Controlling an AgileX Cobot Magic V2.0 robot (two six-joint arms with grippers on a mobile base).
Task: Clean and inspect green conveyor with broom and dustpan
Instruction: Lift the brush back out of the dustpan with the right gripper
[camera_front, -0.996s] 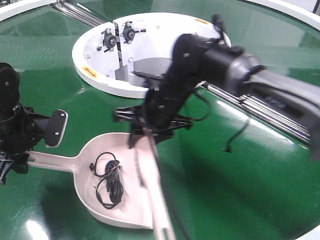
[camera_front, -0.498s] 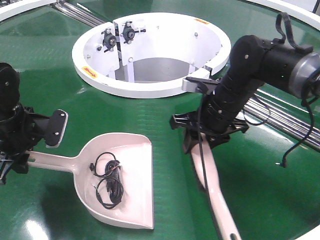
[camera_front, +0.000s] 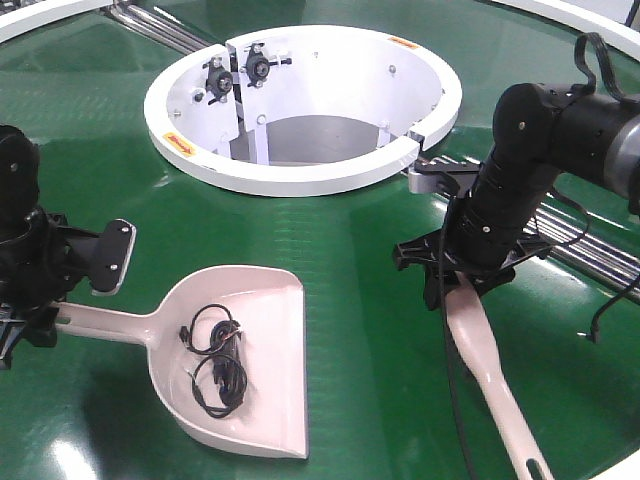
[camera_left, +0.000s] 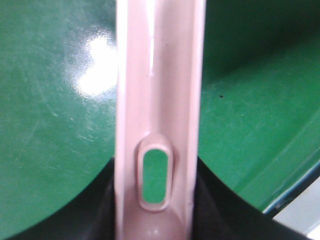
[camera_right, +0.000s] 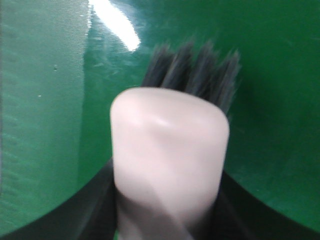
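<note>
- Two tools are in play on the green conveyor (camera_front: 360, 260): the dustpan (camera_front: 275, 320) lies at front left and the broom (camera_front: 480, 345) at front right, well apart, both on the near side of the white central hub (camera_front: 300, 175).
- Right gripper (camera_front: 460, 278): clamped on the broom at its head end. The thin handle trails toward the front edge. The wrist view shows dark bristles (camera_right: 195, 70) beyond the pale head (camera_right: 167, 145), pointing at the belt; contact with the belt cannot be confirmed.
- Left gripper (camera_front: 40, 300): positioned at the end of the dustpan handle (camera_left: 155, 90), with the hang hole in the wrist view. Its jaws are closed on the handle; the finger pads sit against both sides of it.
- Dustpan contents: a tangle of black cable (camera_front: 215, 365) lies inside the pan.
- Handling judgement: both tools look like light, stiff moulded plastic, and the belt is glossy, so an unheld pan would likely skate when pushed.
- Hold recommendation: take the dustpan on the straight handle, keeping it level so the cable stays in. A grip nearer the head gives the broom firmer sweeping control.
</note>
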